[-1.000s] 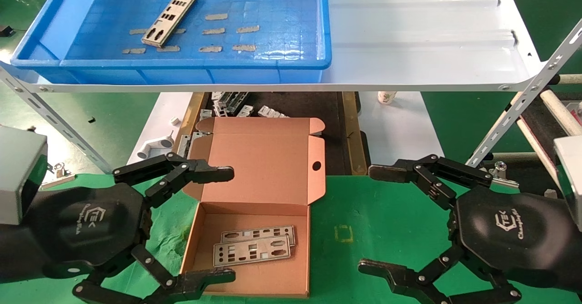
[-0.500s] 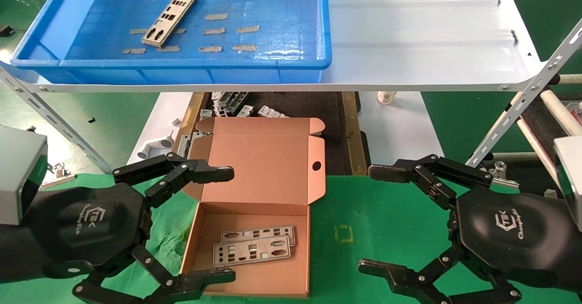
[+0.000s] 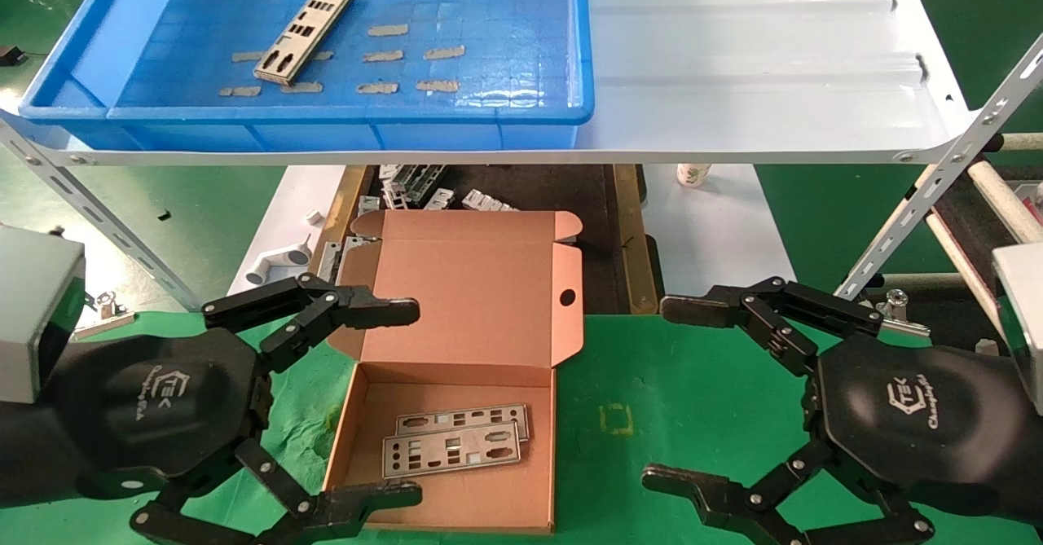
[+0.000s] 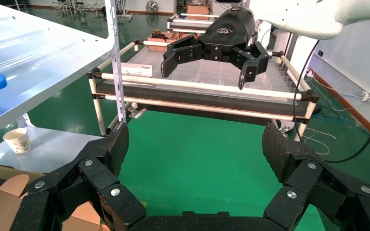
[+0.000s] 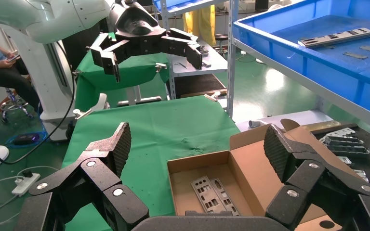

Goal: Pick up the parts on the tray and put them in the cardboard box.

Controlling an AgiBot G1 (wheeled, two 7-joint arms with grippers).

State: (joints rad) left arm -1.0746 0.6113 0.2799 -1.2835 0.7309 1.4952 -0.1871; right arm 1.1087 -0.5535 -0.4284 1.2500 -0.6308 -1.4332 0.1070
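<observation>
Counting three thin punched metal plates: one plate (image 3: 303, 34) on the gridded blue tray (image 3: 489, 109) at 11 o'clock, two overlapping plates (image 3: 456, 441) inside the brown corrugated box (image 3: 456, 512). Left claw (image 3: 399, 402) and right claw (image 3: 664, 394) hover wide, empty, flanking the box over the green desk (image 3: 693, 415); bodies cut off.

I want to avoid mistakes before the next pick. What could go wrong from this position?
1. The last part lies flat on the tray floor, so the fingers may slide over it.
2. The tray sits on a raised shelf; an arm reaching up could hit its edge.
3. The left hand hangs open beside the cardboard box and could push it.
</observation>
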